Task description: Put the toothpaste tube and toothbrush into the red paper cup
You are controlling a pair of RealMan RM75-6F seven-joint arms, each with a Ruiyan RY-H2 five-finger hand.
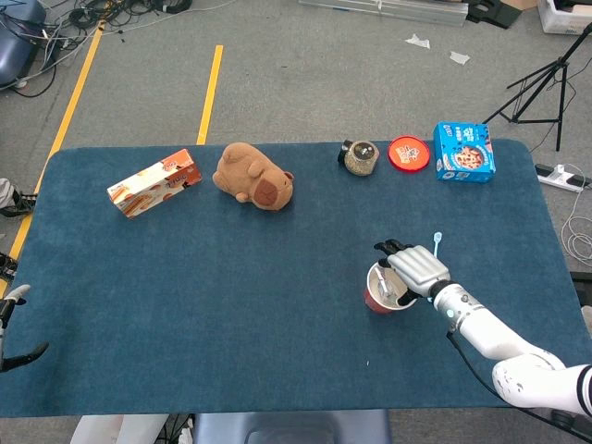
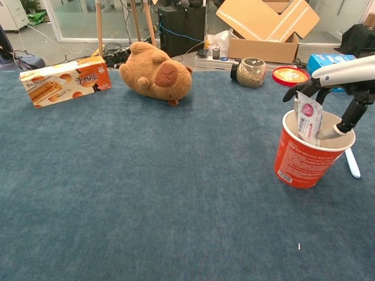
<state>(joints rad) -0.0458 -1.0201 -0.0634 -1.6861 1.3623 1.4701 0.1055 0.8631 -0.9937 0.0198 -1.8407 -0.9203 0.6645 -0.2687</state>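
The red paper cup (image 2: 303,157) (image 1: 378,298) stands on the blue table's right side. In it, the white and pink toothpaste tube (image 2: 307,119) stands upright against the left rim. My right hand (image 2: 341,76) (image 1: 417,268) hovers over the cup with its fingers spread. The dark fingertips (image 2: 293,92) are just above the tube and the thumb reaches down into the cup; nothing is gripped. The light blue toothbrush (image 2: 351,163) (image 1: 436,244) lies on the cloth behind and right of the cup. My left hand (image 1: 15,324) shows only at the table's near left edge, fingers apart and empty.
A brown plush animal (image 2: 156,71) and an orange snack box (image 2: 64,81) lie at the back left. A glass jar (image 2: 251,72), a red lid (image 2: 289,75) and a blue box (image 1: 463,152) line the back right. The table's right edge is well away from the cup.
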